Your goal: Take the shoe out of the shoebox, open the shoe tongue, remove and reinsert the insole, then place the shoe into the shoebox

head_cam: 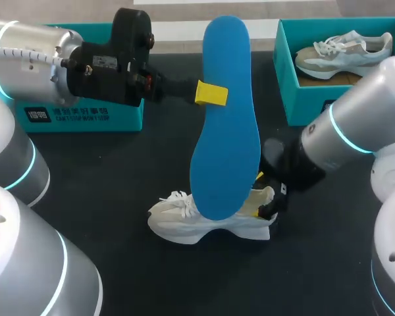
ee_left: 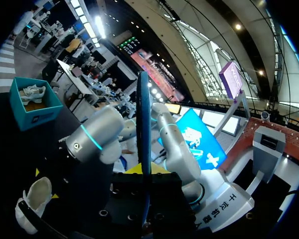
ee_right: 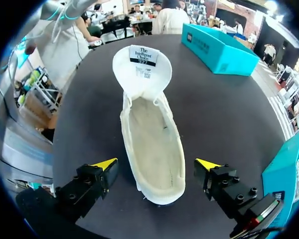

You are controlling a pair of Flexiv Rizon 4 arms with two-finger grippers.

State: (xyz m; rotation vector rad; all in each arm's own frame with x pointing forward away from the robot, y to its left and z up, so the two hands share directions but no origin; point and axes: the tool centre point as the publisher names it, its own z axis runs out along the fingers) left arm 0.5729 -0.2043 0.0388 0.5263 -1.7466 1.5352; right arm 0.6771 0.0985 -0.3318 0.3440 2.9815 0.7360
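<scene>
Exhibition hall: vaulted roof (ee_left: 204,30), display banners (ee_left: 199,139)

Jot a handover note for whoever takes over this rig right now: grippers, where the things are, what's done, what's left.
Left gripper: shut on the blue insole, held upright over the shoe.
Right gripper: open, straddling the shoe's heel.
Shoe: on the table, tongue open. Shoebox: far right.
Done: shoe out, tongue open, insole removed.
To do: reinsert insole, box the shoe.

Our arms (head_cam: 382,92): silver-grey shells, cyan rings (head_cam: 343,135) at joints; black wrists (head_cam: 118,59) (screws showing), yellow fingertips (ee_right: 105,163); white ribbed cable (head_cam: 26,56) upper left.
</scene>
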